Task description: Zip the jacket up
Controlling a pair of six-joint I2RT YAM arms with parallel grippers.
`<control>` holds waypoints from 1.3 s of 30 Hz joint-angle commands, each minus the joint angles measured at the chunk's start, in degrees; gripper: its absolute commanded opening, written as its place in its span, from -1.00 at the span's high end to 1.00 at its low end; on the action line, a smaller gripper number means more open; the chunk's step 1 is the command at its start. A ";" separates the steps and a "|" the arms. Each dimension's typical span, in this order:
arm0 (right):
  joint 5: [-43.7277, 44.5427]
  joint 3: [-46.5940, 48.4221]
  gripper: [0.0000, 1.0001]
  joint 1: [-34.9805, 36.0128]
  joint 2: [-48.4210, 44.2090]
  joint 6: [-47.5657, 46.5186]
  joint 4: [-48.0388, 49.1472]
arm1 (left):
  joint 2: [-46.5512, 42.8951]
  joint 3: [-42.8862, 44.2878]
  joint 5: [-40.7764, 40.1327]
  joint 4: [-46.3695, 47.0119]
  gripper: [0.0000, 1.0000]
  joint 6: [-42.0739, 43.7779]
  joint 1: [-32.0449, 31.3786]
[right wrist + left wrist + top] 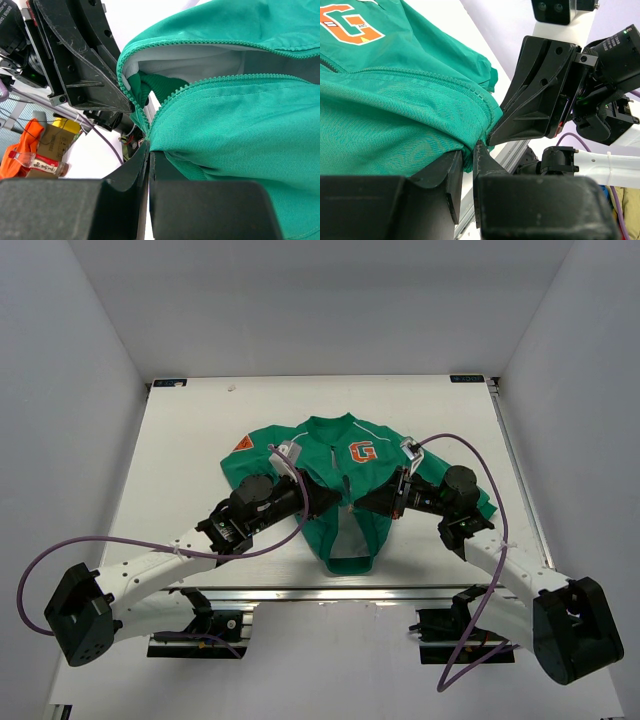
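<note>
The green jacket point(330, 455) lies face up mid-table, collar far, hem near, with an orange "G" patch point(362, 451) and an orange triangle sleeve patch point(242, 444). Its zip is open at the lower front, and light lining point(350, 537) shows there. My left gripper point(330, 502) is shut on the hem corner of one front panel point(420, 125), with fabric pinched between its fingers point(482, 160). My right gripper point(368, 503) is shut on the bottom of the other panel's zip edge point(165, 107). The two grippers almost touch. The right gripper shows in the left wrist view point(535, 100).
An aluminium rail point(330, 592) runs along the table's near edge just below the hem. White walls stand on the left, right and back. Purple cables point(470, 445) loop off both arms. Orange and yellow clutter point(30, 150) lies beyond the table edge.
</note>
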 commanded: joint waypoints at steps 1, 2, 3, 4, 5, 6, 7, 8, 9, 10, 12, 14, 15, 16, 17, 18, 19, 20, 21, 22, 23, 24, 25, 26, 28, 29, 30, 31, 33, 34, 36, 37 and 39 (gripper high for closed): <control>0.87 0.72 1.00 -0.44 -1.49 -1.08 0.83 | -1.27 0.30 0.72 1.38 1.00 0.17 0.30; 0.87 0.80 1.00 -0.44 -1.49 -1.25 0.66 | -1.35 0.30 0.63 1.30 1.00 0.17 0.30; 0.96 0.80 1.00 -0.44 -1.49 -1.25 0.48 | -1.44 0.21 0.54 1.21 1.00 0.17 0.30; 0.96 0.98 1.00 -0.52 -1.49 -1.60 0.22 | -1.53 0.12 0.37 1.21 1.00 0.17 0.30; 0.96 0.98 1.00 -0.44 -1.40 -1.69 0.04 | -1.88 0.04 0.28 1.21 1.00 0.17 0.30; 1.05 0.98 1.00 -0.52 -1.40 -1.69 -0.13 | -1.97 -0.14 0.11 1.21 1.00 0.17 0.30; 1.05 1.07 1.00 -0.61 -1.40 -1.87 -0.22 | -2.06 -0.05 0.02 1.12 1.00 0.17 0.30; 0.96 1.16 1.00 -0.53 -1.23 -1.95 -0.40 | -2.14 -0.05 -0.07 1.12 1.00 0.09 0.21; 0.87 1.16 1.00 -0.53 -1.14 -2.04 -0.49 | -2.06 -0.05 0.02 1.12 1.00 0.17 0.30; 0.79 1.16 1.00 -0.53 -1.05 -2.04 -0.58 | -1.97 -0.05 0.19 1.29 1.00 0.17 0.30; 0.52 0.98 1.00 -0.61 -1.14 -2.04 -0.40 | -1.53 0.12 0.37 1.29 1.00 0.17 0.21; 0.35 0.98 1.00 -0.53 -1.31 -1.70 0.04 | -1.27 0.21 0.54 1.12 1.00 0.09 0.30; 0.08 0.98 1.00 -0.53 -1.40 -1.52 0.30 | -1.27 0.21 0.54 1.21 1.00 0.09 0.30; -0.09 0.98 1.00 -0.61 -1.49 -1.34 0.65 | -1.27 0.12 0.46 1.21 1.00 0.09 0.21; -0.18 0.98 1.00 -0.53 -1.75 -1.08 1.26 | -1.27 -0.05 0.19 1.21 1.00 0.00 0.30; -0.36 0.89 1.00 -0.61 -1.84 -0.64 1.53 | -1.35 -0.05 0.11 1.12 1.00 0.00 0.30; -0.53 0.89 1.00 -0.61 -2.10 -0.46 1.71 | -1.35 -0.14 -0.16 0.94 1.00 0.00 0.30; -0.53 0.89 1.00 -0.53 -2.19 -0.20 1.88 | -1.44 -0.14 -0.33 0.86 1.00 0.00 0.30; -0.71 0.98 1.00 -0.61 -2.19 -0.02 1.88 | -1.44 -0.14 -0.42 0.68 1.00 0.08 0.30; -0.71 1.07 1.00 -0.61 -2.28 0.24 1.88 | -1.44 -0.14 -0.51 0.59 1.00 0.09 0.30; -0.54 0.98 1.00 -0.61 -2.37 0.33 2.06 | -1.53 -0.05 -0.42 0.59 1.00 0.17 0.30; -0.45 0.89 1.00 -0.61 -2.37 0.59 2.15 | -1.53 -0.14 -0.25 0.85 1.00 0.17 0.30; -0.36 0.89 1.00 -0.61 -2.28 0.59 2.41 | -1.53 -0.23 -0.16 0.94 1.00 0.17 0.30; -0.27 0.89 1.00 -0.61 -2.20 0.85 2.67 | -1.44 -0.14 0.10 1.03 1.00 0.17 0.30; -0.44 0.98 1.00 -0.61 -1.67 1.64 4.08 | -1.35 -0.23 0.19 1.20 1.00 0.09 0.30; -0.53 1.07 1.00 -0.53 -1.41 1.74 4.43 | -1.27 -0.32 0.28 1.38 1.00 0.09 0.30; -0.62 1.07 1.00 -0.53 -1.14 1.82 4.69 | -1.18 -0.40 0.45 1.82 1.00 0.00 0.21; -0.62 1.24 1.00 -0.61 -0.36 1.91 4.70 | -1.09 -0.40 0.54 2.00 1.00 -0.09 0.30; -1.32 1.24 1.00 -0.53 0.26 2.35 5.83 | -1.00 -0.32 0.63 2.09 1.00 -0.18 0.30; -1.41 0.90 1.00 -0.53 0.61 3.13 6.54 | -0.92 -0.32 0.63 2.00 1.00 -0.18 0.21; -1.33 0.81 1.00 -0.53 0.71 3.32 7.07 | -0.83 -0.32 0.46 1.82 1.00 -0.27 0.30; -1.32 0.72 1.00 -0.61 0.62 3.32 6.98 | -0.83 -0.32 0.37 1.82 1.00 -0.27 0.30; -1.15 0.54 1.00 -0.53 0.36 3.06 6.63 | -0.83 -0.32 0.19 1.56 1.00 -0.27 0.30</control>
